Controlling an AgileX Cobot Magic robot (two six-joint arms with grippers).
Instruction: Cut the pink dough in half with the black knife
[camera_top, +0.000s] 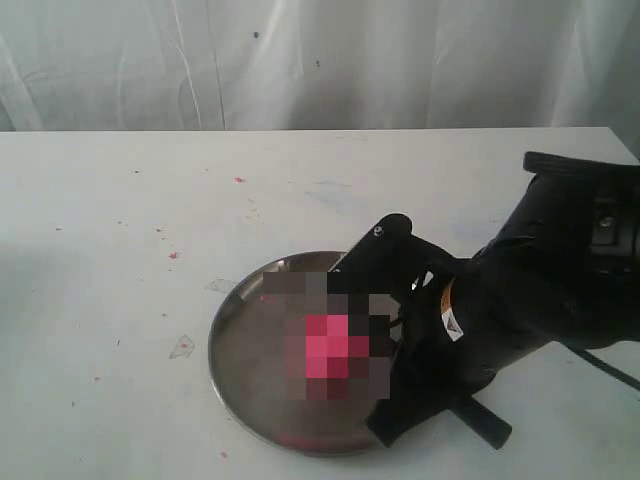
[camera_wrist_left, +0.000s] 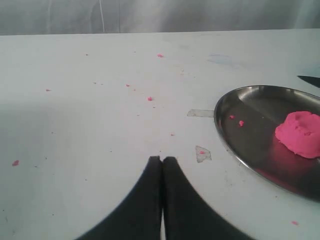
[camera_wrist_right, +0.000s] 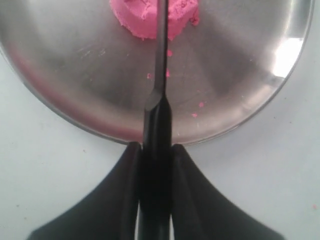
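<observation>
The pink dough (camera_wrist_right: 137, 20) is one round lump on the steel plate (camera_wrist_right: 240, 90). My right gripper (camera_wrist_right: 156, 146) is shut on the black knife (camera_wrist_right: 160, 75) by its handle, just outside the plate's rim. The blade runs straight across the middle of the lump; how deep it sits I cannot tell. In the exterior view the dough (camera_top: 333, 352) lies right of the plate's (camera_top: 235, 330) centre, and the knife's handle end (camera_top: 485, 422) sticks out from under the right gripper. My left gripper (camera_wrist_left: 162, 159) is shut and empty over bare table, well apart from the plate (camera_wrist_left: 250, 120) and the dough (camera_wrist_left: 300, 132).
Tiny pink crumbs dot the white table (camera_top: 120, 250) and the plate. A small clear tape scrap (camera_wrist_left: 202, 154) lies by the plate's rim. A white curtain (camera_top: 300, 60) hangs behind the table's far edge.
</observation>
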